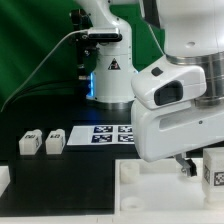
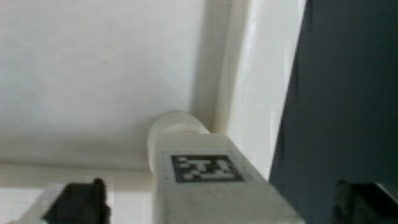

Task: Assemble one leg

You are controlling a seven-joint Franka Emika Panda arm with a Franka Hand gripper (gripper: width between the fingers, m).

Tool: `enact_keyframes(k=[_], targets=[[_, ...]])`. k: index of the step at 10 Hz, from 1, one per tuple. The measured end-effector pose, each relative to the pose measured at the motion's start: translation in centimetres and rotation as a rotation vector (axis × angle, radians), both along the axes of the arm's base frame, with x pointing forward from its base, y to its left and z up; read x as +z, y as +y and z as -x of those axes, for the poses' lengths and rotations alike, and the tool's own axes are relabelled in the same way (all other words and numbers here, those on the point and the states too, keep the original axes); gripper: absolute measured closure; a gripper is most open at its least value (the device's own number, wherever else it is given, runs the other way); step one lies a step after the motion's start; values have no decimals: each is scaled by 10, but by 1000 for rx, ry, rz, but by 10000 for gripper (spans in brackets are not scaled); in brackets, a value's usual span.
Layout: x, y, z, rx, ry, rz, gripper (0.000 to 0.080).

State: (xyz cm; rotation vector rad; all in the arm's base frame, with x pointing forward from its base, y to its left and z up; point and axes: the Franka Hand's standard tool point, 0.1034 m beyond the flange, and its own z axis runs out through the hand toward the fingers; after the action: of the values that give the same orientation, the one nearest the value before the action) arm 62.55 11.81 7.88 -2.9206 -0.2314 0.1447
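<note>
The gripper (image 2: 222,205) had its 2 dark fingers (image 2: 80,203) spread either side of a smooth white block-shaped leg (image 2: 178,135) bearing a square black-and-white tag (image 2: 205,167), above the white tray (image 2: 89,70)

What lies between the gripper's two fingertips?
The leg, its tag toward the camera, lies between the fingertips of the open gripper, with a gap on each side; the wrist view shows this.
</note>
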Motion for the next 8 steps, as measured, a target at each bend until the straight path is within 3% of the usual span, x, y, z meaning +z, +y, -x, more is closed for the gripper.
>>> enact_keyframes(k=[1, 2, 3, 7, 8], targets=[[0, 0, 0, 0, 0, 0, 271], [0, 0, 0, 0, 1, 0, 411], [-1, -5, 0, 0, -1, 9, 497], [-2, -7, -3, -61, -5, 13, 502], [-1, -6, -5, -195, 2, 15, 502]])
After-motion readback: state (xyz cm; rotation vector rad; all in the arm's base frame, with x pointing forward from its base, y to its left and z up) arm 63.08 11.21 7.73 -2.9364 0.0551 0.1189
